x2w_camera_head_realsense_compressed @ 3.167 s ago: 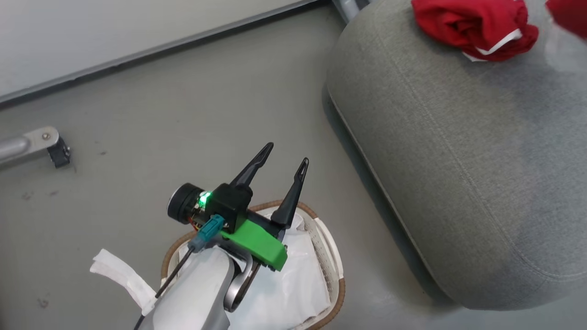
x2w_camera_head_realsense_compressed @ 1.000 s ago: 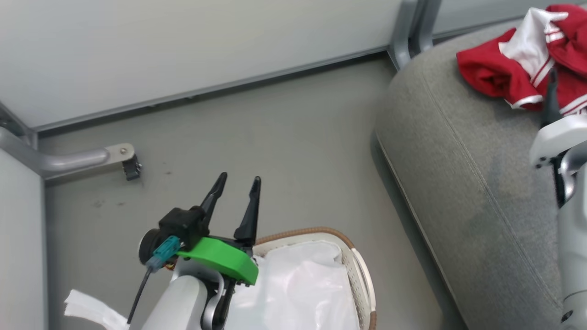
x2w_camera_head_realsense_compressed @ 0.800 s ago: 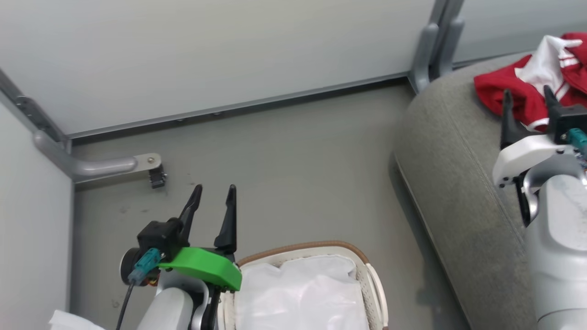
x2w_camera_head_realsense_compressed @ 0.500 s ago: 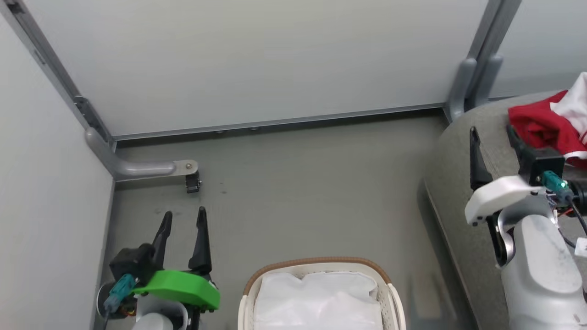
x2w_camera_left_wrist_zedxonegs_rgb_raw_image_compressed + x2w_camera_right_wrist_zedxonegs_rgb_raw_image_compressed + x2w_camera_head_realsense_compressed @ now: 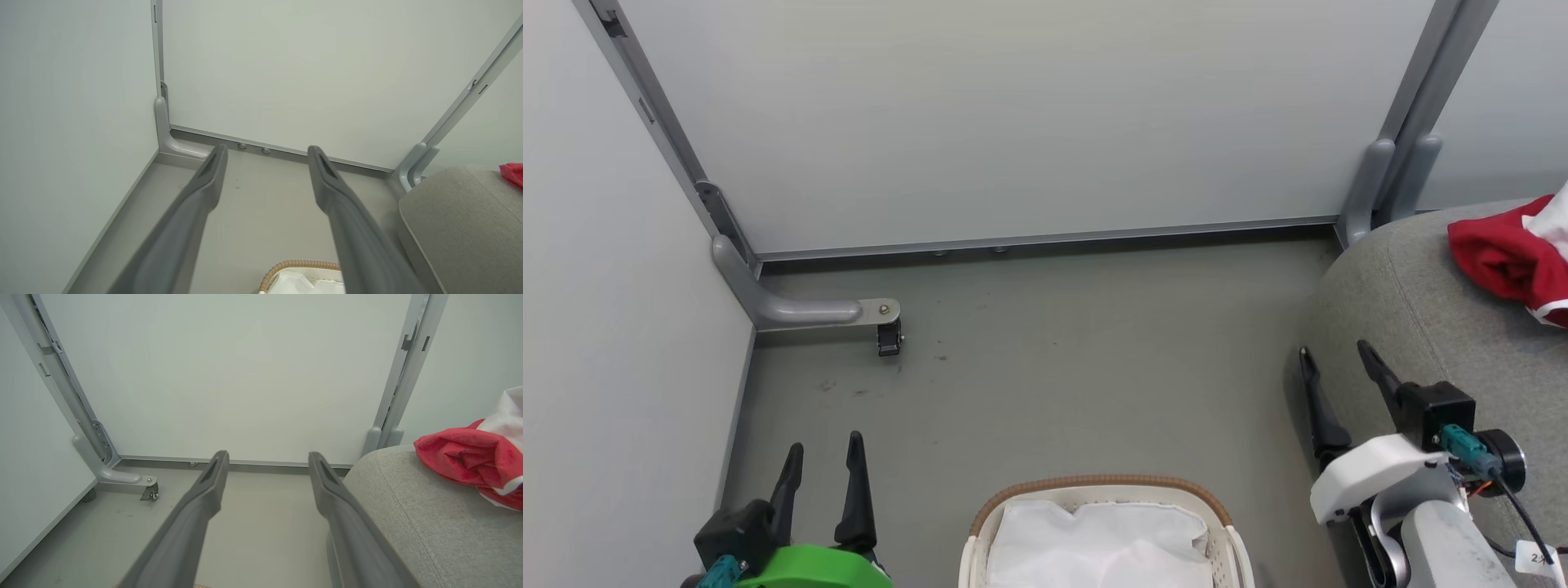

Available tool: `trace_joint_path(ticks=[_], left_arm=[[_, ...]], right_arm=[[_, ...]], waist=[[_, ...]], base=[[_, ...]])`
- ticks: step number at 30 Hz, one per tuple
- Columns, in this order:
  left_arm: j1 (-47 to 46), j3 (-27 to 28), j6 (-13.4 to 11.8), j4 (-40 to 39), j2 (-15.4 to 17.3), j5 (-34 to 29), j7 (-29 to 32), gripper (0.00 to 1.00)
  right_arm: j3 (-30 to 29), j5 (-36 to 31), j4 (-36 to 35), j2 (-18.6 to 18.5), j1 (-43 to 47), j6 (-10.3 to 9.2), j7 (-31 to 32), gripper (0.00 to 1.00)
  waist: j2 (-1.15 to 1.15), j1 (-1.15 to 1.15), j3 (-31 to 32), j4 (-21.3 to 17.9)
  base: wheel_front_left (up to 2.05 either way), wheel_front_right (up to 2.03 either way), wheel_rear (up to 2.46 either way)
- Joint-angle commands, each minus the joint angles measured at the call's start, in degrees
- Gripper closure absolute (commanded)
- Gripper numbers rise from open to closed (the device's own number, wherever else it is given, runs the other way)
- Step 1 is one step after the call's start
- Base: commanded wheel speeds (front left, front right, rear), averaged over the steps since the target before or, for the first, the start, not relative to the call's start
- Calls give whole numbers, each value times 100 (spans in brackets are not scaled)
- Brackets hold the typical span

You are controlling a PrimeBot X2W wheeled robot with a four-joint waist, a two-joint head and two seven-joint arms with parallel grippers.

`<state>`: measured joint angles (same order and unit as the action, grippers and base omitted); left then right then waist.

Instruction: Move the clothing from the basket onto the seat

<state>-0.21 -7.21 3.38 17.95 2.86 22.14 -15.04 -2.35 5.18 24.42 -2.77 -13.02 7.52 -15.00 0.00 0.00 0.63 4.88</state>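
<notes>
Head view, and both claws hang empty: left gripper [image 5: 824, 442] near left, fingers parted; right gripper [image 5: 1334, 349] near right, parted likewise, hanging by the rounded edge of the grey sofa [image 5: 1405, 327]. Red clothing [image 5: 1503, 261] lies on that sofa, far right. The basket [image 5: 1094, 483] sits near centre, a white sheet [image 5: 1094, 547] on top; anything red beneath is hidden. Trouble? A reach could snag the sheet, or the right fingers could catch upholstery. The left wall panel [image 5: 605, 327] crowds the left arm; open floor [image 5: 1054, 367] lies ahead.

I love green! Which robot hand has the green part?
The left gripper, at the lower left: its base is bright green. The right gripper, by the seat, has a white base.
</notes>
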Motion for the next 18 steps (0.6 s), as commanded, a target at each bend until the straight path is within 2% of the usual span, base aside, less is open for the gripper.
trace_joint_path(ticks=[1,18], left_arm=[[130,31,27,-32,7,-4,-20,0],[124,-74,-68,2,7,65,-20,0]], right_arm=[[49,-24,-49,-26,145,-6,-27,0],[242,241,-335,-22,630,-6,-26,0]], waist=[[0,0,6,-4],[0,0,57,-59]], base=[[0,0,0],[0,0,0]])
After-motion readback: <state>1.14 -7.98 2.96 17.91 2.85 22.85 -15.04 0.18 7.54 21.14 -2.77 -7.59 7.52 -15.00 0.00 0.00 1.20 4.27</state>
